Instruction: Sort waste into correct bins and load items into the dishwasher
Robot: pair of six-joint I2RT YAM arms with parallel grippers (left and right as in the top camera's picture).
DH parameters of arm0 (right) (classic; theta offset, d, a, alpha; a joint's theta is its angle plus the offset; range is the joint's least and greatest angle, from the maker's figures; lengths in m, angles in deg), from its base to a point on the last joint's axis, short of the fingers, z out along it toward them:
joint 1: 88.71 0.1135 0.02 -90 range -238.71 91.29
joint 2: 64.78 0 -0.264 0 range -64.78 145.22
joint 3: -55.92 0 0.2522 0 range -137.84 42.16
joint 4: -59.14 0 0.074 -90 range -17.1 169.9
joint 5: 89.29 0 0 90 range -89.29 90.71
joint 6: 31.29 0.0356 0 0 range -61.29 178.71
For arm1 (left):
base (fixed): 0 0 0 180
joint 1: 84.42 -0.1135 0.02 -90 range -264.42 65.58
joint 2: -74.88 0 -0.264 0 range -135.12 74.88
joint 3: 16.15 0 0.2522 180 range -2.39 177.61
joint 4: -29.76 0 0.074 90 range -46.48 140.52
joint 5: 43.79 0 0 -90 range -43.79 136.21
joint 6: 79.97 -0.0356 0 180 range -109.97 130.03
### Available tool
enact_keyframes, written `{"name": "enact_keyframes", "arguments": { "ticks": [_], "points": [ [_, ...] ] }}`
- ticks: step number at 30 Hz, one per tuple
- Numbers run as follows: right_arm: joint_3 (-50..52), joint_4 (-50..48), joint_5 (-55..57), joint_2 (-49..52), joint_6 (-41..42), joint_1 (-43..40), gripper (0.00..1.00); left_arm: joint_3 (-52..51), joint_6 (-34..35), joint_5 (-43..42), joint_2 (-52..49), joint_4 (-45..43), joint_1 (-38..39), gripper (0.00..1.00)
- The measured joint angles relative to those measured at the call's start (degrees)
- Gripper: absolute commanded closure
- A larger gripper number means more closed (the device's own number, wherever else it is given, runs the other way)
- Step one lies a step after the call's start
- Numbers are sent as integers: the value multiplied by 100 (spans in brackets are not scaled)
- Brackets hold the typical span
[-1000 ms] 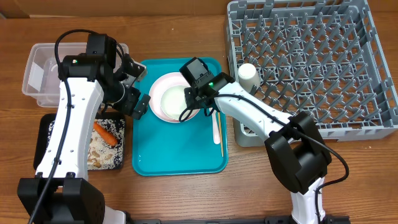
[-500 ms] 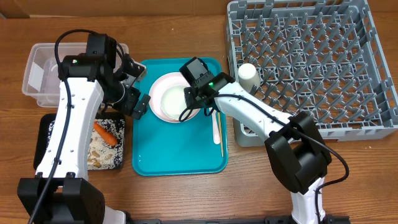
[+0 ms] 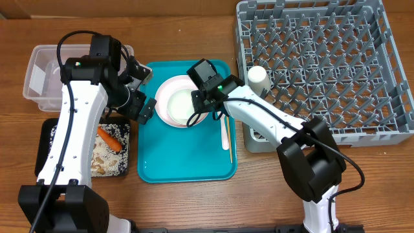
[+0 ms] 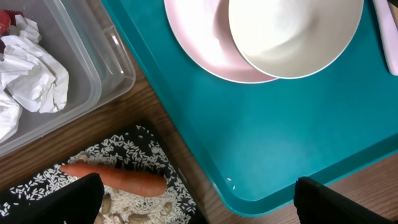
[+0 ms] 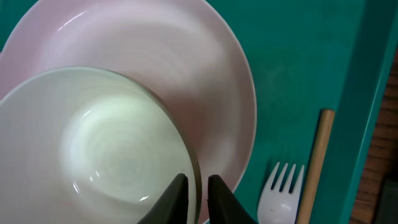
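One bowl point(image 5: 106, 149), rim between R end effector's fingers

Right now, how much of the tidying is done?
Done: napkins sit in the clear tub, carrot in the black tray, a cup in the rack. Under way: the right tool's fingers straddle the bowl's rim. Left: plate, fork and stick, on the teal tray.

Teal tray point(image 3: 184, 162); pale-pink plate point(image 3: 169, 83); white bowl point(image 3: 180, 103); grey rack point(image 3: 323, 58); orange carrot point(image 3: 110, 139); rice-speckled black tray point(image 3: 44, 133); brown wood-grain desk point(image 3: 194, 207).
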Motion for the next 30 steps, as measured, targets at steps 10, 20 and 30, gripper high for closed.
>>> {"name": "enact_keyframes", "arguments": {
  "ticks": [10, 20, 30],
  "points": [
    [-2, 20, 2, -28, -11, 0, 96, 0, 0, 0, 0, 0, 0, 0],
    [-28, 114, 2, -57, -11, -2, 96, 0, 0, 0, 0, 0, 0, 0],
    [-382, 350, 0, -455, -2, -2, 96, 0, 0, 0, 0, 0, 0, 0]
  ]
}}
